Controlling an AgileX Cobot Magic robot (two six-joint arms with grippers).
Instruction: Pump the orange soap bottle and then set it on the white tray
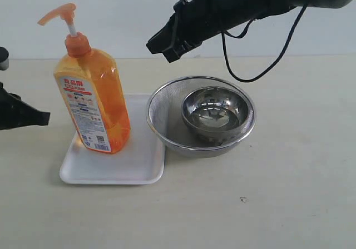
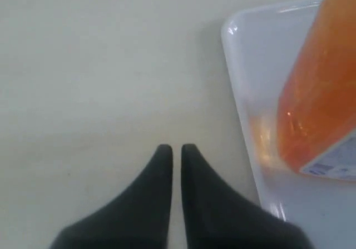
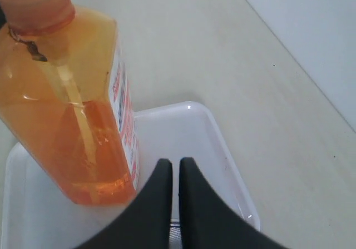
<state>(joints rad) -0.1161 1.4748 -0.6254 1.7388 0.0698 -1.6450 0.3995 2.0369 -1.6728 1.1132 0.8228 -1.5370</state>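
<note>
The orange soap bottle point(image 1: 94, 101) stands upright on the white tray point(image 1: 133, 165), its pump head point(image 1: 58, 14) raised. In the left wrist view the bottle point(image 2: 322, 93) rests on the tray point(image 2: 245, 93). The right wrist view shows the bottle point(image 3: 61, 115) and tray point(image 3: 183, 132) too. My left gripper point(image 1: 44, 116) is shut and empty, low at the far left, apart from the tray; its tips point(image 2: 176, 148) hover over bare table. My right gripper point(image 1: 158, 46) is shut and empty, up in the air above the strainer, to the right of the bottle; its tips point(image 3: 175, 161) point toward the tray.
A round steel mesh strainer point(image 1: 161, 107) with a shiny steel bowl point(image 1: 214, 113) inside stands right of the tray, touching its edge. A black cable point(image 1: 250, 74) hangs from the right arm over the table's back. Bare beige tabletop lies in front and to the right.
</note>
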